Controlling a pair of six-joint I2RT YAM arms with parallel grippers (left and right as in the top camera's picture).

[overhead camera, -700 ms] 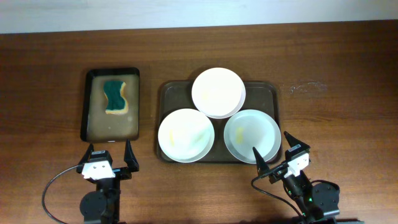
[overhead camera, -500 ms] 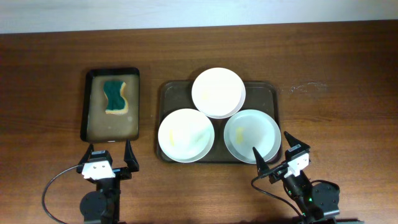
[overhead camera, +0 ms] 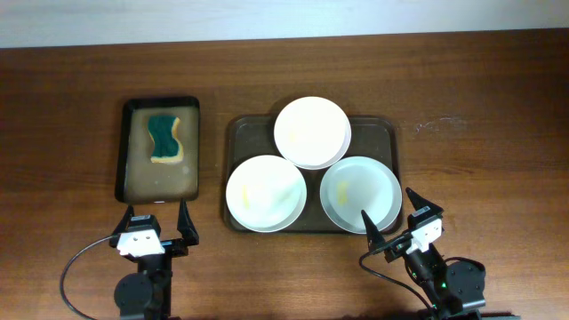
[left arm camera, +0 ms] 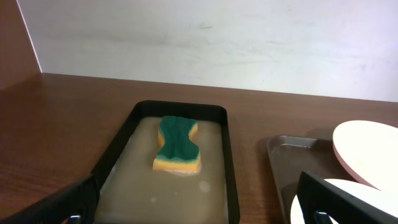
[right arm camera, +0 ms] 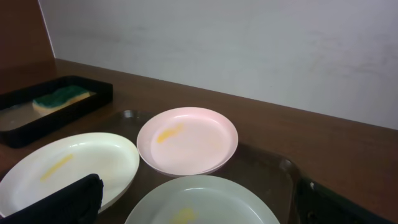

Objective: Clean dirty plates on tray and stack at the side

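Three white plates lie on the dark brown tray (overhead camera: 384,135): a far plate (overhead camera: 311,132), a near-left plate (overhead camera: 265,193) and a near-right plate (overhead camera: 359,194). All three carry yellowish smears, plain in the right wrist view on the far plate (right arm camera: 188,139), the left plate (right arm camera: 68,166) and the near plate (right arm camera: 205,202). My left gripper (overhead camera: 157,226) stands open at the near end of the black tray. My right gripper (overhead camera: 391,216) stands open at the near-right plate's front rim. Neither holds anything.
A smaller black tray (overhead camera: 128,151) with murky liquid lies left of the brown tray and holds a green-and-yellow sponge (overhead camera: 164,138), also seen in the left wrist view (left arm camera: 178,144). Bare wooden table (overhead camera: 480,151) surrounds both trays. A pale wall runs along the far edge.
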